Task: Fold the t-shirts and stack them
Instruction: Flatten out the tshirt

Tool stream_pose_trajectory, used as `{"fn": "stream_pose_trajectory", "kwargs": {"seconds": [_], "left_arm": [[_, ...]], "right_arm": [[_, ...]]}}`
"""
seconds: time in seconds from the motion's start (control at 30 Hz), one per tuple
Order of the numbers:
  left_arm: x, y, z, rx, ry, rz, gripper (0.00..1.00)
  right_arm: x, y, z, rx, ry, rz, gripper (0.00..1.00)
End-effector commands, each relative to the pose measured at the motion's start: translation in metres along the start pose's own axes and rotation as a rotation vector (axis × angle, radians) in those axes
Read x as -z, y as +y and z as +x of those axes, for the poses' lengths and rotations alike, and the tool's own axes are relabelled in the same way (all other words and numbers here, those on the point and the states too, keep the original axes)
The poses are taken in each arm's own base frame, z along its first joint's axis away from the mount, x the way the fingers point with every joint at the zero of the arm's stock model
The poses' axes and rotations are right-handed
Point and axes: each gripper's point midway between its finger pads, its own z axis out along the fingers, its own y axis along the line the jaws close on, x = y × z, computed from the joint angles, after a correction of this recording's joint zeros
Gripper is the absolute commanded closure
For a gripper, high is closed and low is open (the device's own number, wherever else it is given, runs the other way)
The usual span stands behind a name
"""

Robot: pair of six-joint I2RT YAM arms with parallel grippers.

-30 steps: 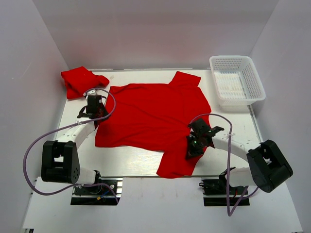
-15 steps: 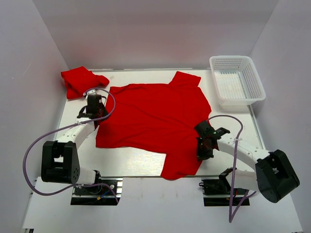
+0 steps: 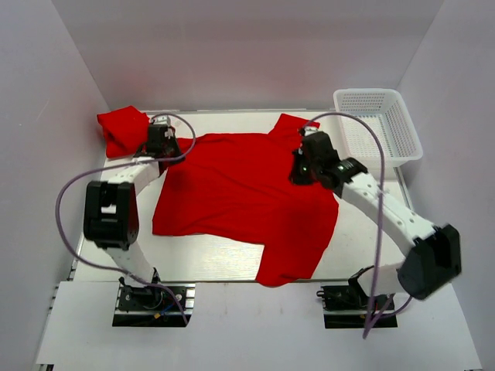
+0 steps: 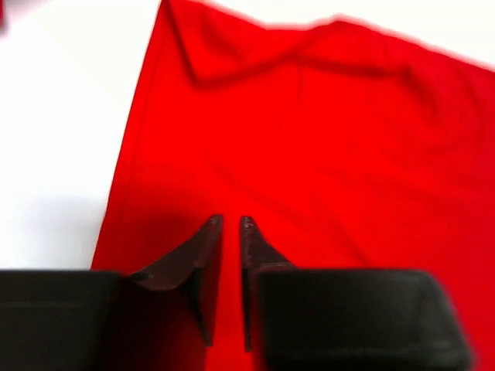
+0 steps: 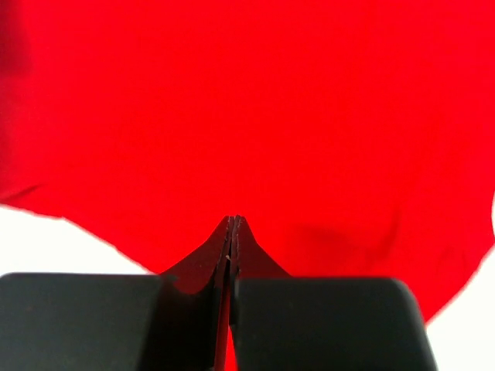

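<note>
On the table (image 3: pixel 216 259), the spread shirt (image 3: pixel 240 193) lay flat in the middle and the bunched shirt (image 3: pixel 122 127) sat at the far left corner. The left gripper (image 4: pixel 226 222) hung over the spread shirt's far left edge, fingers nearly together, no cloth seen between them. The right gripper (image 5: pixel 233 220), over its far right part, was closed tight; whether it pinched cloth could not be told.

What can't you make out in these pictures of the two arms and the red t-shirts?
Right wrist view: whether the right gripper, fingers together, holds cloth; its fingers hide the contact.
Top view: how the bunched t-shirt is folded; too small, and the left gripper covers its edge.
</note>
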Motion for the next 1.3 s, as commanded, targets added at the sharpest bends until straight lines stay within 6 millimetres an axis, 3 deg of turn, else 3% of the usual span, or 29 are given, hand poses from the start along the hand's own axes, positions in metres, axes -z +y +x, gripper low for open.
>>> {"fn": "stream_pose_trajectory", "kwargs": {"seconds": [0.0, 0.07, 0.13, 0.2, 0.23, 0.27, 0.33, 0.4, 0.43, 0.53, 0.77, 1.03, 1.07, 1.17, 1.27], "left_arm": [[-0.026, -0.002, -0.024, -0.032, -0.046, 0.007, 0.76], [-0.039, -0.006, -0.031, -0.033, -0.058, 0.023, 0.77], [-0.059, -0.006, -0.031, -0.033, -0.053, 0.021, 0.67], [-0.071, -0.005, -0.034, -0.032, -0.065, 0.014, 0.56], [-0.076, -0.006, -0.042, -0.032, -0.089, 0.010, 0.53], [-0.085, -0.004, -0.034, -0.020, -0.069, 0.004, 0.50], [-0.093, -0.005, -0.042, -0.008, -0.092, 0.003, 0.46], [-0.104, -0.003, -0.034, 0.010, -0.082, 0.000, 0.45], [-0.107, -0.006, -0.042, 0.010, -0.102, 0.007, 0.44], [-0.121, -0.005, -0.039, 0.031, -0.092, 0.004, 0.45], [-0.136, 0.002, -0.029, 0.067, -0.082, -0.027, 0.46], [-0.141, 0.012, -0.042, 0.106, -0.172, -0.082, 0.81], [-0.144, 0.011, -0.045, 0.107, -0.183, -0.077, 0.90], [-0.150, 0.011, -0.056, 0.110, -0.215, -0.085, 0.99], [-0.151, 0.009, -0.073, 0.116, -0.265, -0.090, 1.00]], "right_arm": [[-0.038, -0.001, 0.001, 0.058, 0.040, 0.004, 1.00], [-0.057, 0.008, 0.005, 0.048, 0.055, -0.046, 1.00], [-0.069, 0.011, 0.008, 0.049, 0.064, -0.066, 1.00], [-0.072, 0.016, 0.009, 0.049, 0.070, -0.093, 1.00], [-0.074, 0.014, 0.010, 0.050, 0.074, -0.087, 1.00], [-0.074, 0.014, 0.009, 0.054, 0.072, -0.083, 1.00], [-0.075, 0.006, 0.006, 0.067, 0.064, -0.041, 1.00], [-0.075, 0.004, 0.005, 0.075, 0.064, -0.032, 1.00], [-0.075, 0.002, 0.004, 0.071, 0.064, -0.025, 1.00], [-0.079, -0.002, 0.008, 0.082, 0.082, -0.009, 1.00], [-0.085, -0.007, 0.016, 0.087, 0.119, -0.002, 1.00], [-0.091, -0.012, 0.023, 0.084, 0.149, 0.006, 1.00], [-0.090, -0.013, 0.023, 0.083, 0.148, 0.007, 1.00], [-0.092, -0.015, 0.026, 0.079, 0.157, 0.014, 1.00], [-0.094, -0.015, 0.030, 0.081, 0.175, 0.015, 1.00]]}}
